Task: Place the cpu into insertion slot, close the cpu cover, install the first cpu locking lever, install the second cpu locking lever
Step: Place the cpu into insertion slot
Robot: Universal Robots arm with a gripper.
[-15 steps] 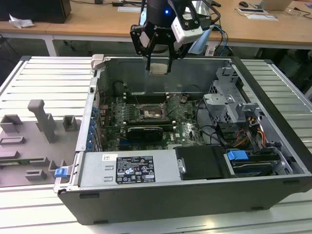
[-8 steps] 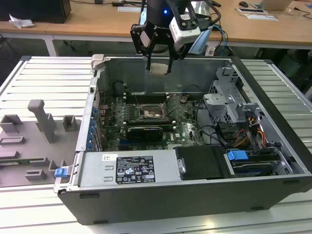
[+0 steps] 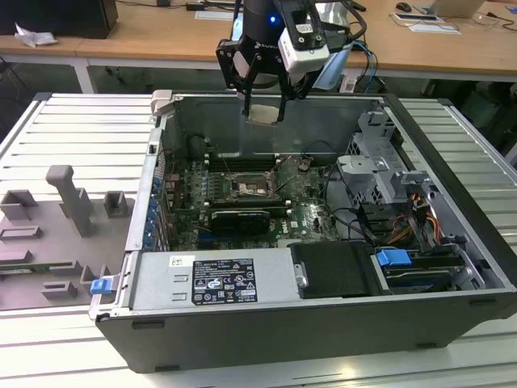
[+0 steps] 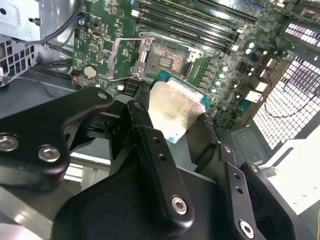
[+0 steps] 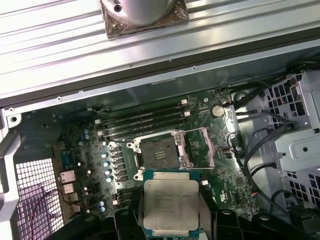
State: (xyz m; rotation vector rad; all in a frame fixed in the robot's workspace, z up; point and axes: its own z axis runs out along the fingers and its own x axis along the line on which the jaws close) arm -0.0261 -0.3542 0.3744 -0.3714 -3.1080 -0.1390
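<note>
Ribbed metal bench point(image 3: 73, 129); open black case point(image 3: 452, 145) holds a green motherboard point(image 3: 311, 218). My gripper point(image 3: 265, 115) clamps the silvery square cpu point(image 5: 171, 204), clear of its silver-rimmed insertion slot point(image 5: 159, 152).

There is one cpu point(image 5: 171, 204), one insertion slot point(image 5: 159, 151), one cpu cover point(image 5: 201, 147), one motherboard point(image 5: 227, 175) and one computer case point(image 3: 323, 323).

This is looking like a robotics lab: an open black metal computer case point(image 3: 266, 339) is lying on a ribbed silver aluminium bench point(image 3: 73, 129), grey plastic fixture blocks point(image 3: 71, 198) are standing beside it, and pale wooden desks point(image 3: 161, 36) are lining the back.
</note>
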